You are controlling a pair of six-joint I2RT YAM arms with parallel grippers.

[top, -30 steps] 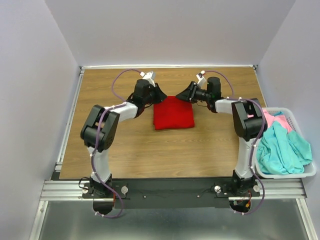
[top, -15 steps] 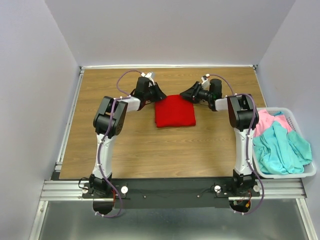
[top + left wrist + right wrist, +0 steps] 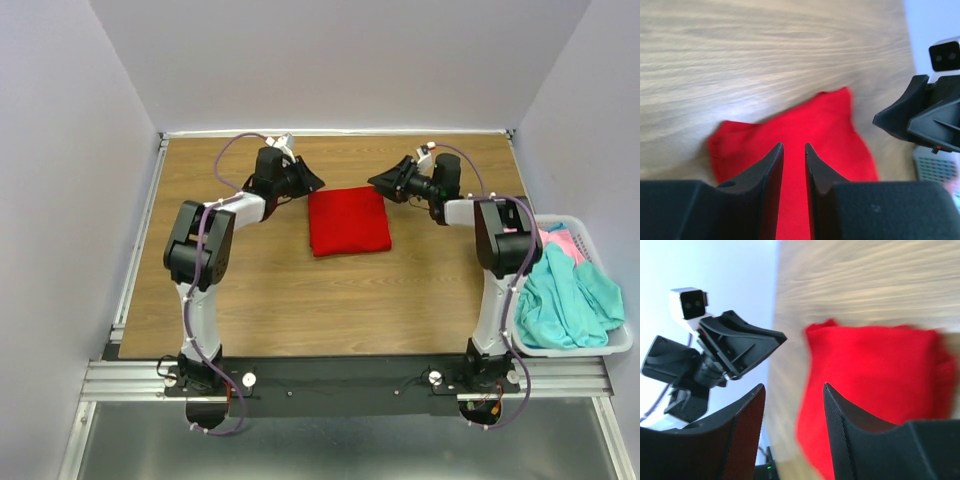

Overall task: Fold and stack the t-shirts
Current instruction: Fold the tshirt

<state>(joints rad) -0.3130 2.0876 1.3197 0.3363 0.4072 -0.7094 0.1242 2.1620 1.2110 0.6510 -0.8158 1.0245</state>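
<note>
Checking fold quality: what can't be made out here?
- Folded bright red cloth t-shirt: collar and sleeves hidden inside the folds, every view.
- Pink and teal shirts in white plastic laundry basket: count unclear, heaped, partly behind right arm, top view.
- Wrist views: red edges blurred.

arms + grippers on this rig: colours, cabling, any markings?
Both the left arm and right arm: white links, bulky black joint housings, purple cables looped outside. The left gripper and right gripper: matte black tapering fingers, textured inner faces on the right. A white camera box on each wrist. No markings legible.
</note>
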